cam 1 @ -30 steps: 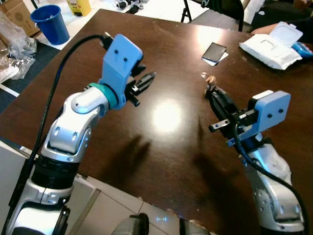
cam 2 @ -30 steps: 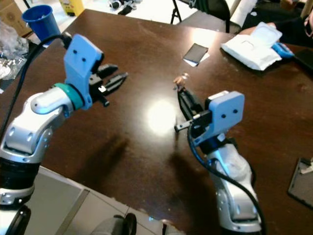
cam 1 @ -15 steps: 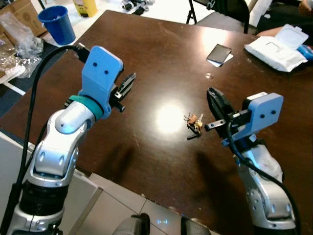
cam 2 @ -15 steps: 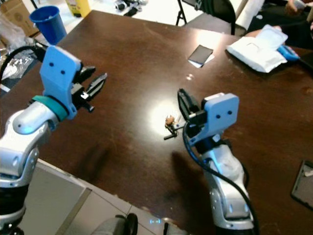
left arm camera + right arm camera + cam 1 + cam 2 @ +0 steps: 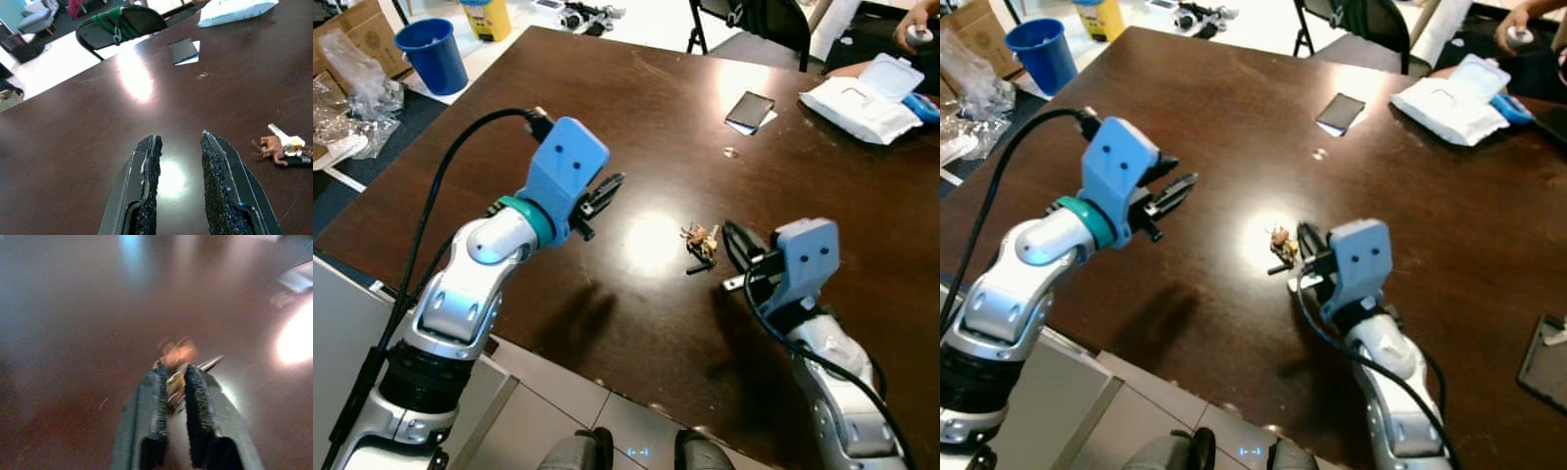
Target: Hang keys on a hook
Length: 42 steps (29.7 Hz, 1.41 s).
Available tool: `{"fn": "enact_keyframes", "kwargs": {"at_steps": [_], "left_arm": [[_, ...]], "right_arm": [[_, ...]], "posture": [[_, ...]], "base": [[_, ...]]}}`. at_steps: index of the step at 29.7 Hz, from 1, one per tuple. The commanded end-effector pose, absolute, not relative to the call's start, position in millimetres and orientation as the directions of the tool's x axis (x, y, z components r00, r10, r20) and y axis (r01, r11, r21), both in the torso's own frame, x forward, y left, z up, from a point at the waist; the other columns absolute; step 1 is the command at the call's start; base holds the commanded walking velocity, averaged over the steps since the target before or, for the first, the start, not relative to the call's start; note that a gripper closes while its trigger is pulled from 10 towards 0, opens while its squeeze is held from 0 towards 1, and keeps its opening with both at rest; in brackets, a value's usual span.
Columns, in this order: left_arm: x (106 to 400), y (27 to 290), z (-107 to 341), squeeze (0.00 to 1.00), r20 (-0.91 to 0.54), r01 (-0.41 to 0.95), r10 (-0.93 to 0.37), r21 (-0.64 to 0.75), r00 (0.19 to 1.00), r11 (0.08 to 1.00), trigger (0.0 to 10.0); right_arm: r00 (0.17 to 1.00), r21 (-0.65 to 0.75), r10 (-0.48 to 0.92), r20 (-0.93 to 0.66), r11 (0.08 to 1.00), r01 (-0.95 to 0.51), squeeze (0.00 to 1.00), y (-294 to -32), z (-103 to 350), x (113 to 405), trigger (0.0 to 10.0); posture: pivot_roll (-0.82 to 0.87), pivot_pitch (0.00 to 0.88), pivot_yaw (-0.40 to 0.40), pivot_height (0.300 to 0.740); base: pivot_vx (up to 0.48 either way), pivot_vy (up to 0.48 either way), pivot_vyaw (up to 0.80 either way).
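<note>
Right wrist view: my right claw (image 5: 172, 382) is nearly together short of the keys (image 5: 177, 356) on the surface (image 5: 636, 117). At nine o'clock, my left claw (image 5: 178, 147) is apart. Keys could slip away.

Keys (image 5: 701, 242) with brown charm, flat on dark table (image 5: 607, 108).
</note>
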<state>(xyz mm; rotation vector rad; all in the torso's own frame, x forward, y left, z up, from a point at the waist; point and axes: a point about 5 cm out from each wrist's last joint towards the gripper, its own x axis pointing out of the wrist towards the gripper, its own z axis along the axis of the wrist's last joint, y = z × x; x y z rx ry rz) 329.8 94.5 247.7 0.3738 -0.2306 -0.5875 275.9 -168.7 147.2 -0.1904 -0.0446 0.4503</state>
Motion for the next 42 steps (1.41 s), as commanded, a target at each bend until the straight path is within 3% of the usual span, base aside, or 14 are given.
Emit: {"fn": "enact_keyframes", "kwargs": {"at_steps": [1, 10, 11, 12, 13, 21, 22, 30, 42], "left_arm": [[330.7, 96.2, 243.6, 0.00, 0.089, 0.493, -0.573, 0.413, 0.815, 0.766, 10.0], [325.9, 102.9, 240.1, 0.00, 0.075, 0.470, -0.541, 0.406, 0.837, 0.783, 10.0], [327.1, 103.9, 240.4, 0.00, 0.077, 0.469, -0.541, 0.408, 0.837, 0.783, 10.0], [327.9, 104.5, 240.6, 0.00, 0.078, 0.468, -0.541, 0.410, 0.837, 0.783, 10.0], [328.6, 104.9, 241.3, 0.00, 0.079, 0.468, -0.542, 0.410, 0.837, 0.783, 10.0], [331.2, 105.6, 243.5, 0.00, 0.086, 0.463, -0.535, 0.400, 0.841, 0.791, 10.0], [331.0, 104.5, 243.4, 0.00, 0.086, 0.464, -0.534, 0.393, 0.841, 0.794, 10.0], [332.9, 102.3, 243.9, 0.00, 0.090, 0.467, -0.537, 0.389, 0.839, 0.794, 10.0], [333.8, 102.9, 245.9, 0.00, 0.095, 0.465, -0.537, 0.390, 0.838, 0.795, 10.0]], "right_arm": [[0.837, -0.137, 0.544, -0.066, 0.825, -0.548, 1.00, -154.5, 136.5, 275.7, 10.0], [0.800, -0.083, 0.587, -0.126, 0.797, -0.598, 1.00, -138.9, 129.9, 306.1, 10.0], [0.801, -0.087, 0.585, -0.125, 0.798, -0.597, 0.85, -137.9, 131.5, 309.3, 10.0], [0.802, -0.090, 0.585, -0.124, 0.798, -0.596, 0.85, -137.3, 132.8, 311.2, 10.0], [0.801, -0.091, 0.586, -0.119, 0.797, -0.597, 0.00, -136.3, 134.7, 312.4, 10.0], [0.873, -0.201, 0.477, -0.101, 0.850, -0.487, 0.00, -154.2, 142.2, 322.7, 10.0], [0.915, -0.251, 0.404, -0.018, 0.884, -0.395, 0.00, -168.5, 157.5, 329.1, 10.0], [0.924, -0.270, 0.346, 0.161, 0.916, -0.296, 0.00, -188.8, 195.6, 326.2, 10.0], [0.943, -0.261, 0.332, 0.041, 0.914, -0.310, 0.00, -186.9, 165.2, 318.2, 10.0]], "posture": [[-0.04, 0.180, 0.171, 0.740], [0.01, 0.231, 0.162, 0.740], [0.01, 0.241, 0.162, 0.740], [0.01, 0.241, 0.162, 0.740], [0.02, 0.245, 0.161, 0.740], [0.01, 0.254, 0.162, 0.740], [0.00, 0.252, 0.164, 0.740], [-0.01, 0.247, 0.171, 0.740], [0.00, 0.245, 0.177, 0.740]], "base": [[0.000, 0.000, 0.00], [0.000, 0.000, 0.00], [0.000, 0.000, 0.00], [0.000, 0.000, 0.00], [0.000, 0.000, 0.00], [0.000, 0.000, 0.00], [0.000, 0.000, 0.00], [0.000, 0.000, 0.00], [0.000, 0.000, 0.00]]}}
